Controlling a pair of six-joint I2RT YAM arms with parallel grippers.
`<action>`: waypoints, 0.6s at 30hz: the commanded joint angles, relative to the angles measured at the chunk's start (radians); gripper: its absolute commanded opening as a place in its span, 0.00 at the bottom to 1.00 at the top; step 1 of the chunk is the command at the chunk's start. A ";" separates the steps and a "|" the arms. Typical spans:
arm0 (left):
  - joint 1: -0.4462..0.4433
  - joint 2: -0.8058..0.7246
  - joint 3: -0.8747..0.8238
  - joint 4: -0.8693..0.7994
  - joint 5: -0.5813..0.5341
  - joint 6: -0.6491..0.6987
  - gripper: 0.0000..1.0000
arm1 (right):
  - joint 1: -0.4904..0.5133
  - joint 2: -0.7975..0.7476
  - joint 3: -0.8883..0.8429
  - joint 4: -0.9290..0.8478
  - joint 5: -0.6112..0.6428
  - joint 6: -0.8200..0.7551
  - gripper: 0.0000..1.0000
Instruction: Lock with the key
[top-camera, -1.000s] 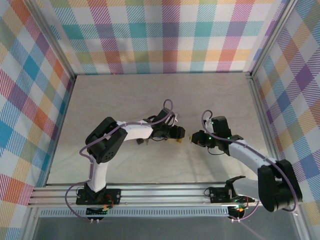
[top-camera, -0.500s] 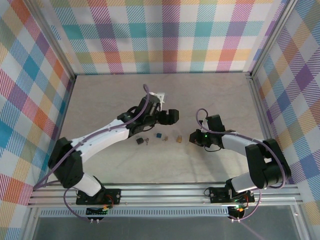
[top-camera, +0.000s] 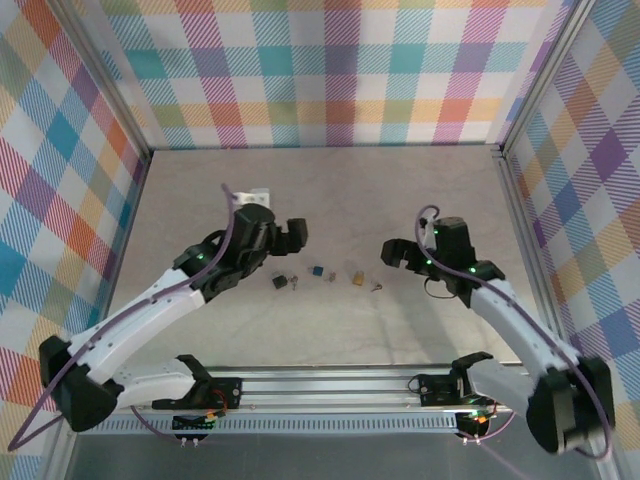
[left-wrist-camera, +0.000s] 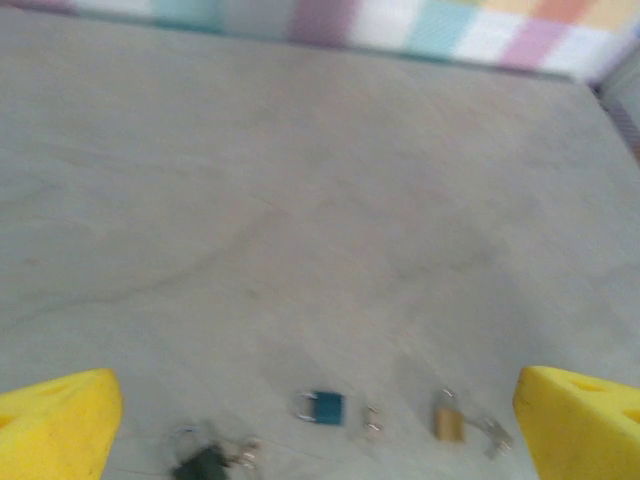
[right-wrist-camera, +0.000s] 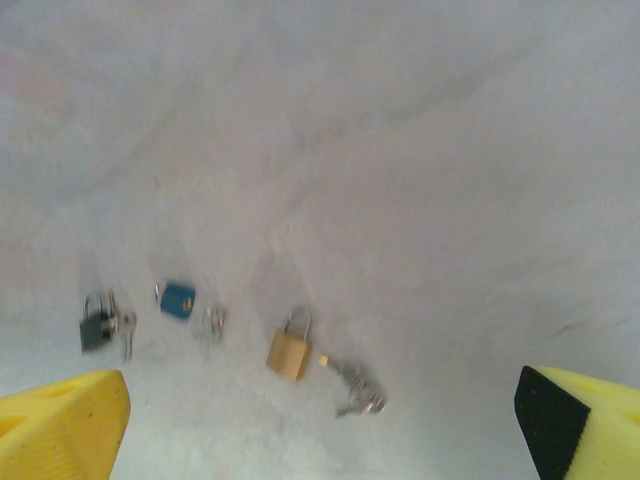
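Note:
A small brass padlock (top-camera: 355, 275) (right-wrist-camera: 288, 353) (left-wrist-camera: 448, 423) lies flat on the table, shackle pointing away. Its key (top-camera: 377, 288) (right-wrist-camera: 355, 385) (left-wrist-camera: 494, 436), on a small ring, lies just right of it, tip toward the lock body and a little apart from it. My left gripper (top-camera: 293, 231) (left-wrist-camera: 318, 440) hangs open above and left of the row of locks, nothing in it. My right gripper (top-camera: 392, 252) (right-wrist-camera: 320, 425) stands open above and right of the brass padlock, also with nothing between its fingers.
A blue padlock (top-camera: 316, 271) (right-wrist-camera: 178, 299) with small keys (right-wrist-camera: 210, 322) beside it and a black padlock (top-camera: 279, 282) (right-wrist-camera: 97, 331) with its keys lie in the same row to the left. Plaid walls (top-camera: 320, 70) close in the table on three sides.
Both grippers were together at the brass padlock. They have opened, risen and drawn apart, the left to the left and the right to the right. The key now lies loose beside the lock.

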 joint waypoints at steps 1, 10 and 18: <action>0.068 -0.073 -0.092 -0.045 -0.177 0.028 1.00 | -0.006 -0.125 -0.029 0.016 0.279 -0.189 0.99; 0.359 -0.197 -0.394 0.248 -0.230 0.165 1.00 | -0.045 -0.141 -0.381 0.788 0.578 -0.452 0.99; 0.613 -0.004 -0.564 0.660 0.039 0.211 1.00 | -0.127 0.457 -0.367 1.272 0.541 -0.482 0.99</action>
